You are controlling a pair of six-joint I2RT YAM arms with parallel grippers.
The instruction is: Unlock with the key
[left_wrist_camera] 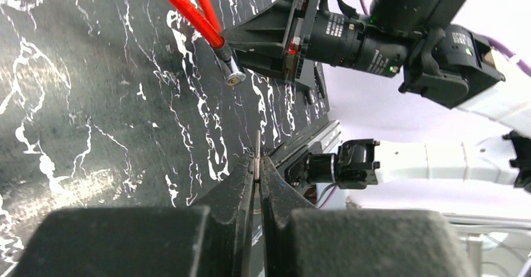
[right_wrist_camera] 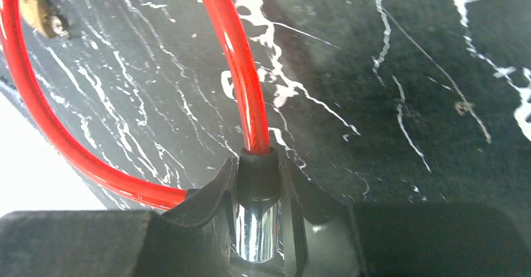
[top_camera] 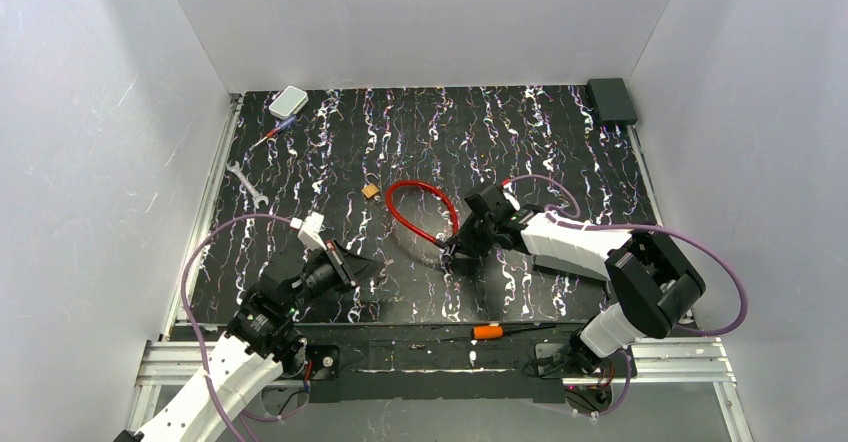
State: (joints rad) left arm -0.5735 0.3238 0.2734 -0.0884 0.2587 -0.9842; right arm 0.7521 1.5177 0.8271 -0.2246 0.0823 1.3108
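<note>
My left gripper point(top_camera: 372, 265) is shut on the key point(left_wrist_camera: 257, 146), a thin pale metal blade seen edge-on and sticking out past the fingertips point(left_wrist_camera: 245, 170). My right gripper point(top_camera: 450, 252) is shut on the chrome end barrel point(right_wrist_camera: 257, 227) of a red cable lock point(top_camera: 405, 212), just below its black collar point(right_wrist_camera: 257, 173). In the left wrist view the barrel's chrome tip point(left_wrist_camera: 235, 76) shows ahead of the key, a short gap away. A small brass padlock point(top_camera: 371, 191) lies apart on the mat and also shows in the right wrist view point(right_wrist_camera: 37, 12).
A silver wrench point(top_camera: 246, 184) lies at the left edge. A white box point(top_camera: 288, 101) and a small screwdriver point(top_camera: 272, 134) are at the back left. A black box point(top_camera: 611, 100) sits at the back right. An orange-handled tool point(top_camera: 490, 331) lies on the near rail.
</note>
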